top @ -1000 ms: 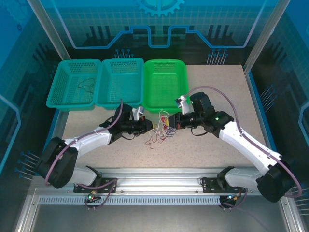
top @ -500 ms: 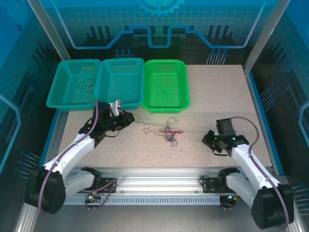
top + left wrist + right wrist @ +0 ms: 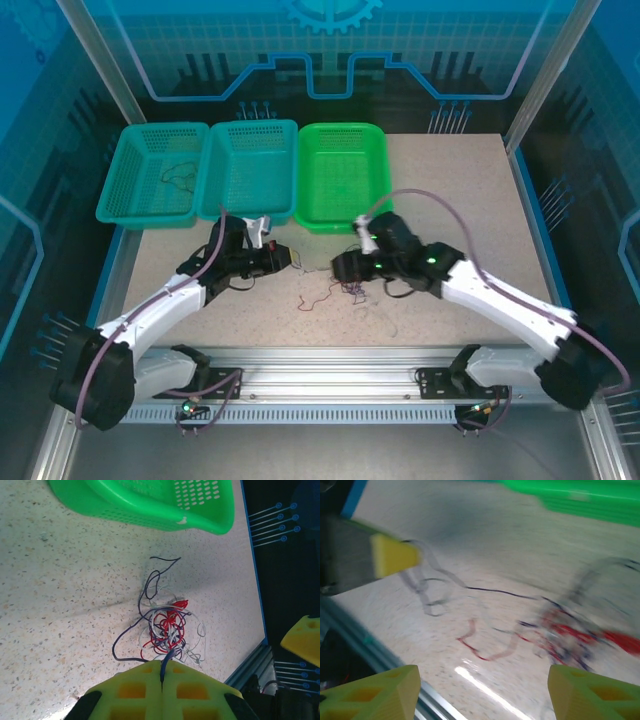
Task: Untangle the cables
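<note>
The cables point(image 3: 336, 290) lie as one knot near the counter's point(image 3: 450, 190) middle, at 6 o'clock from the green basket point(image 3: 343, 215). Red, white and dark wires cross through each other there, with a few loops trailing out toward 8 o'clock.

One thin wire point(image 3: 178, 176) lies in the leftmost basket point(image 3: 125, 205). By that I judge the task barely started, with nearly all the separating left to do.

The left end effector point(image 3: 284, 259) sits at 10 o'clock from the knot, clenched on a dark strand point(image 3: 165, 659) that runs from the pile into its pads. The right end effector point(image 3: 340, 268) hangs at 12 o'clock from the knot, released. Its fingers point(image 3: 375, 690) stand wide apart with nothing between them.

The two end effectors are near each other, so a pull apart looks like the safer move. There is open counter toward 3 o'clock for the right arm. The left arm has some room toward 9 o'clock, where the counter's side edge follows. At 12 o'clock the basket rims are near. At 6 o'clock the rail point(image 3: 330, 358) bounds the counter, and a trailing wire could snag there.
</note>
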